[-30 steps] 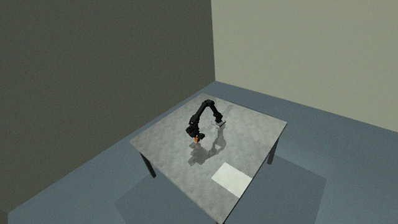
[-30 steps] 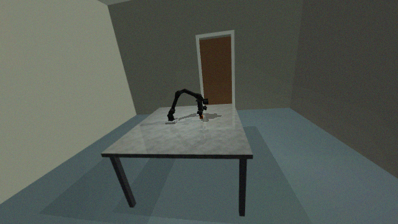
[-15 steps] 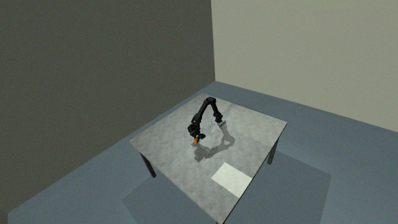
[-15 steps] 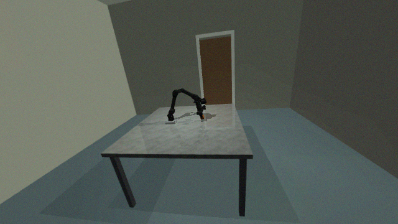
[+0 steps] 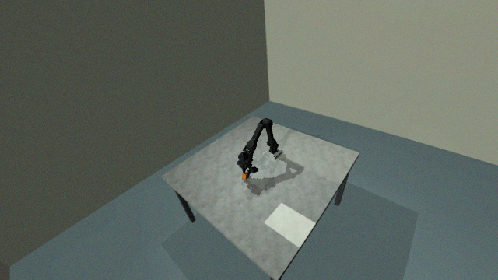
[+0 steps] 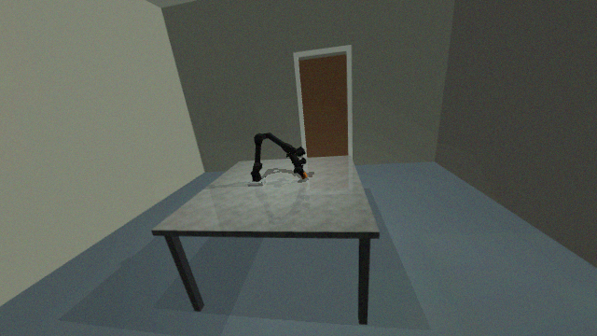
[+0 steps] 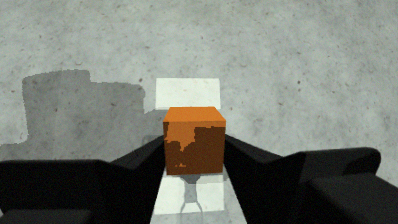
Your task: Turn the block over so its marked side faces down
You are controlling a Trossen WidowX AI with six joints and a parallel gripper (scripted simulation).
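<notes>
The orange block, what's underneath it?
Under the orange block, held in the gripper, the wrist view shows grey table and pale patches. Its underside, and whether it touches the table, is hidden.

Dim, soft-edged pictures; hard shadows are cast rightward across the surface (image 5: 218,202), with a pale glare patch (image 5: 289,224) lower right.

The worktop (image 6: 280,219) is a grey stone-look slab on dark legs (image 6: 184,273). A pale square patch (image 5: 289,224) lies near one edge of it. The floor (image 6: 466,243) is blue-grey, with soft shadows under the worktop. One wall (image 6: 84,140) is light cream, and the other walls (image 6: 522,117) are dark grey. A brown door (image 6: 324,106) with a white frame stands in the back wall.
</notes>
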